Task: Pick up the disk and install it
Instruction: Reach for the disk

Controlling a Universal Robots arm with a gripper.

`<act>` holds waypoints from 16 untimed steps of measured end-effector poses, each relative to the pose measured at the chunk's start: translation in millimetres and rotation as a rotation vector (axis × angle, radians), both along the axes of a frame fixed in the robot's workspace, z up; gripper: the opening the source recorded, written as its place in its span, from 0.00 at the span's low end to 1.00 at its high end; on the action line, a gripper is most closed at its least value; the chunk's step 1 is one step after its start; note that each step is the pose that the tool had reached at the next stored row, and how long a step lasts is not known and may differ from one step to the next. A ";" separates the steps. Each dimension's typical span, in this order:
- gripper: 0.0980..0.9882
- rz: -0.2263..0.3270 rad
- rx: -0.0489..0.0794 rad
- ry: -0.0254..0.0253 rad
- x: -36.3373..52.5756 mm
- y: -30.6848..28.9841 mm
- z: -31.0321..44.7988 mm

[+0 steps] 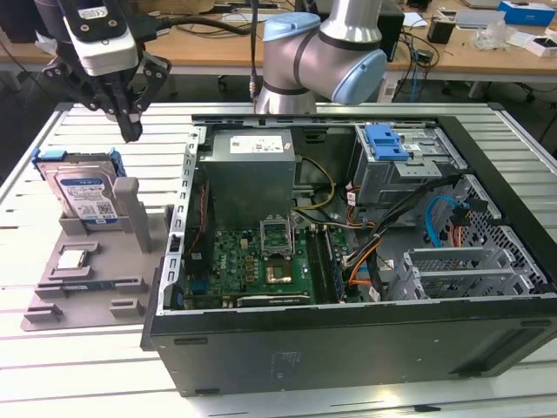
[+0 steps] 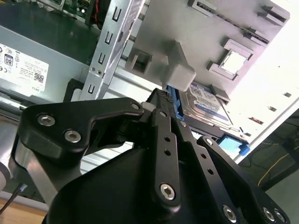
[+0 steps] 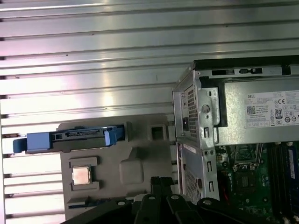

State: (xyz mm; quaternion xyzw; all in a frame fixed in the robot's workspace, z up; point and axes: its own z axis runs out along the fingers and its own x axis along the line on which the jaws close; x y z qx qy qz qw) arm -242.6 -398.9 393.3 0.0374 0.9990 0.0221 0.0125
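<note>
Silver disk (image 1: 84, 190) w/ blue rails stands on edge in the grey holder (image 1: 96, 287) on the counter (image 1: 78, 383), beside the open PC case (image 1: 348, 344). Approach step, I judge: tool (image 1: 130, 131) hangs above it, fingers together, empty (pickup needs them parted, then lowered over the top edge). Wrist points straight down.

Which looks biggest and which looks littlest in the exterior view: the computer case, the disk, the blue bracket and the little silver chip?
Largest to smallest, as they look in the exterior view:
1. computer case
2. disk
3. blue bracket
4. silver chip
</note>
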 end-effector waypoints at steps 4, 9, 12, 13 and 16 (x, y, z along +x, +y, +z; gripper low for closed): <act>0.01 0.000 0.000 0.0000 -6.1 0.0 0.0; 0.01 0.000 0.000 0.0000 -12.3 0.0 0.0; 0.01 0.000 0.000 0.0000 -15.2 0.0 0.0; 0.01 0.000 0.000 0.0000 -16.1 0.0 0.0; 0.01 0.000 0.000 0.0001 -19.3 0.0 0.0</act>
